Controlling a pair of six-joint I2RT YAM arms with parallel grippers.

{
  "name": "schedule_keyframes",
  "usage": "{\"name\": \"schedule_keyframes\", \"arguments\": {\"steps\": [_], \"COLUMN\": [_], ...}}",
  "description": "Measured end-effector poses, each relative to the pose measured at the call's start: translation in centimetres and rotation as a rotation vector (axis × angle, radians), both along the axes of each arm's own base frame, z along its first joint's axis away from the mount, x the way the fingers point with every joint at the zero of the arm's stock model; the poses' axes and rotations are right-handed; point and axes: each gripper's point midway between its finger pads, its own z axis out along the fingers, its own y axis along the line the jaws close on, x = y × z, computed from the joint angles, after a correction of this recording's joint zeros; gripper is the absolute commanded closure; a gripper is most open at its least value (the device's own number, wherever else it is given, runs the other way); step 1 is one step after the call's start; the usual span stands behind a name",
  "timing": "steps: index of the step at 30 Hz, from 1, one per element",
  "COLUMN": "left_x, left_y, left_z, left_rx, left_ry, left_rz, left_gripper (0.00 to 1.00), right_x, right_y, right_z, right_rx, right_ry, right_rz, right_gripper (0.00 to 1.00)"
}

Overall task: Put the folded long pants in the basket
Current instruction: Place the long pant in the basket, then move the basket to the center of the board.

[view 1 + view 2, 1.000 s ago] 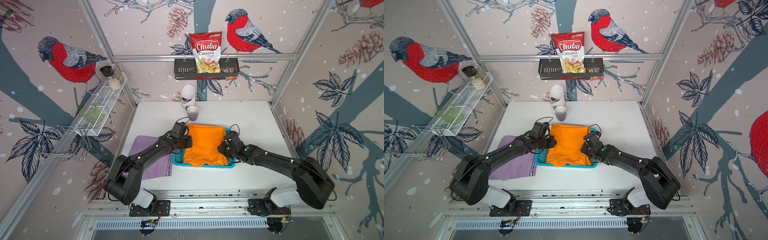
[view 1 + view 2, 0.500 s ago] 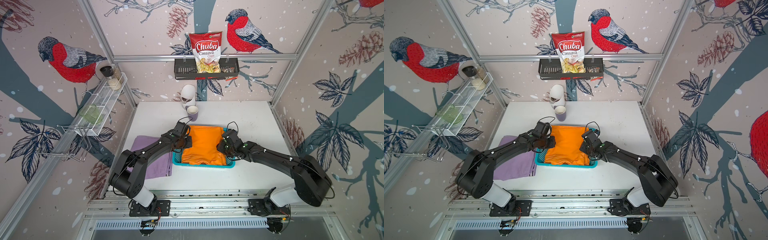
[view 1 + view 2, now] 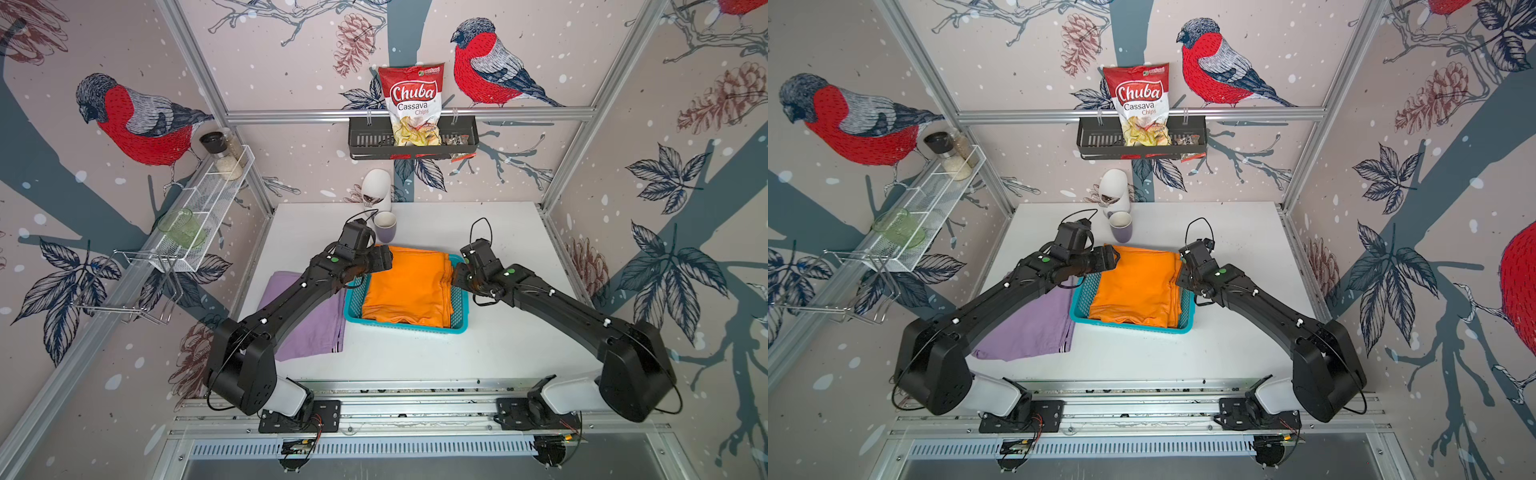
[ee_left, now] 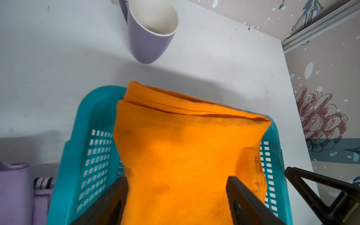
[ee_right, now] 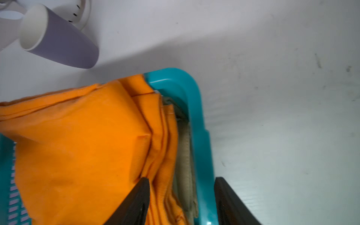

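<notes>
Stretching white, the counter (image 3: 503, 353) is leaving open room in front and right of the basket (image 3: 399, 326). The orange pants (image 3: 407, 286) are lying in that basket, overlapping its far rim, with the tan pants (image 5: 184, 155) peeking beneath by the right wall. The lilac pants (image 3: 307, 332) are lying on the counter just left of it. A purple mug (image 3: 385, 226) is standing near the far rim. My left jaws are hanging apart over orange cloth; my right jaws are straddling the right rim, apart.
</notes>
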Motion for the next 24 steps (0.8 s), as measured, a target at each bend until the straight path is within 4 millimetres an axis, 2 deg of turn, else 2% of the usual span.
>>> {"name": "schedule_keyframes", "arguments": {"steps": [2,6,7,9,11,15,19,24], "left_x": [0.2,-0.1,-0.2,-0.4,-0.5,-1.0,-1.4,-2.1], "left_y": [1.0,3.5,4.0,5.0,5.8,7.6,9.1,10.5], "left_z": [0.0,-0.8,-1.0,-1.0,-0.9,-1.1,-1.1,-1.9], "left_rx": [-0.009,-0.028,-0.037,-0.055,-0.085,-0.101,-0.098,-0.084], "left_ry": [0.001,0.021,0.025,0.022,0.022,0.019,0.010,0.017], "left_rz": [0.032,0.105,0.121,0.153,0.183,0.236,0.277,0.315], "left_gripper": [0.15,0.14,0.14,0.14,0.13,0.12,0.12,0.12], "right_x": [-0.6,-1.9,-2.0,-2.0,-2.0,-1.3,0.6,3.5], "right_y": [-0.9,-0.4,-0.2,0.3,0.6,0.6,-2.3,-7.5], "right_z": [-1.0,-2.7,-3.0,-3.5,-3.9,-3.8,-3.4,-2.5], "right_rx": [-0.016,0.022,0.032,0.050,0.063,0.080,0.004,-0.097], "right_ry": [0.024,0.075,0.078,0.082,0.091,0.082,0.070,0.063], "right_rz": [0.005,0.045,0.052,0.064,0.067,0.086,0.083,0.072], "right_gripper": [0.44,0.48,0.52,0.70,0.80,0.86,0.90,0.85]}}
